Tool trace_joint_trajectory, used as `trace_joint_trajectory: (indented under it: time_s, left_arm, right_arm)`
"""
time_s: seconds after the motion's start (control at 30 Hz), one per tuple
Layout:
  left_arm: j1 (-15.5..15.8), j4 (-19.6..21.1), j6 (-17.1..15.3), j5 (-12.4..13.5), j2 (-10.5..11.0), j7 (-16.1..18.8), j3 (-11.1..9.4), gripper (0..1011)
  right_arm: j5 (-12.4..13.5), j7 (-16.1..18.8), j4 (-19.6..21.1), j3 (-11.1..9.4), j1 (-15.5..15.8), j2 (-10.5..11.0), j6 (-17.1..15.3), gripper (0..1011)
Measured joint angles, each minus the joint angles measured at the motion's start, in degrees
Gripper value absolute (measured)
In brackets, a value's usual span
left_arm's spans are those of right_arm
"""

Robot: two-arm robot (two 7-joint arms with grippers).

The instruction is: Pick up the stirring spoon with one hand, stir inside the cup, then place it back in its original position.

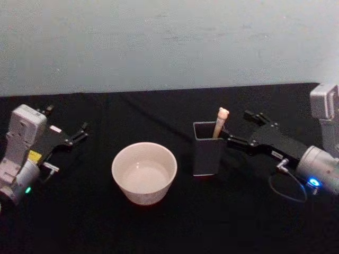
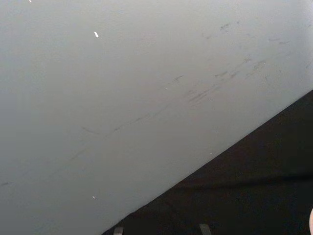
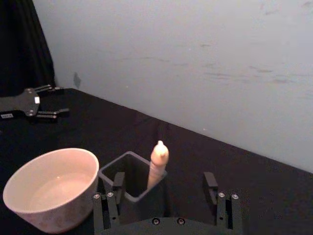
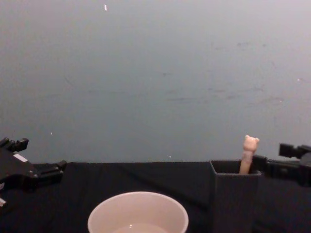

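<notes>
The stirring spoon [image 1: 221,121] stands upright in the dark grey square holder [image 1: 207,151], its beige bear-head handle [image 4: 250,145] sticking out above the rim. Left of the holder sits the wide cream-white cup [image 1: 144,172]. My right gripper [image 1: 238,127] is open just right of the holder at rim height, apart from the spoon. In the right wrist view the spoon [image 3: 158,164] and holder [image 3: 128,172] lie just ahead of the spread fingers [image 3: 117,183], with the cup [image 3: 51,188] beside them. My left gripper [image 1: 68,117] rests open at the far left of the table.
A black cloth covers the table [image 1: 169,227], which ends at a pale wall [image 1: 169,42] behind. Open cloth lies in front of the cup and holder and between the cup and the left gripper [image 4: 36,155].
</notes>
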State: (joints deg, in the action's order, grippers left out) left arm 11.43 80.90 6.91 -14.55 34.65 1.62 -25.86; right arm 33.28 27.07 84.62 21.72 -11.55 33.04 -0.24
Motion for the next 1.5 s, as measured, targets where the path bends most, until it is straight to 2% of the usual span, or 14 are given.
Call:
trace_joint_trajectory:
  time_s: [0.3, 0.63, 1.17, 1.3, 1.43, 1.5]
  left_arm:
    - [0.0, 0.0, 0.0, 0.0, 0.0, 0.0, 0.0, 1001]
    - [0.0, 0.0, 0.0, 0.0, 0.0, 0.0, 0.0, 1001]
    - [0.0, 0.0, 0.0, 0.0, 0.0, 0.0, 0.0, 1001]
    - [0.0, 0.0, 0.0, 0.0, 0.0, 0.0, 0.0, 1001]
    - [0.0, 0.0, 0.0, 0.0, 0.0, 0.0, 0.0, 1001]
    - [0.0, 0.0, 0.0, 0.0, 0.0, 0.0, 0.0, 1001]
  right_arm:
    - [-0.43, 1.45, -4.14, 0.55, -3.48, -4.28, -0.13, 1002]
    - [-1.42, 1.84, -6.63, 0.77, -5.39, -6.57, 0.04, 1002]
    - [-1.72, 1.85, -7.02, 0.66, -5.61, -6.96, 0.33, 997]
    - [-1.7, 1.85, -7.0, 0.66, -5.59, -6.94, 0.3, 941]
    - [-1.69, 1.86, -6.98, 0.66, -5.57, -6.92, 0.29, 815]
    - [-1.68, 1.85, -6.97, 0.66, -5.57, -6.91, 0.27, 786]
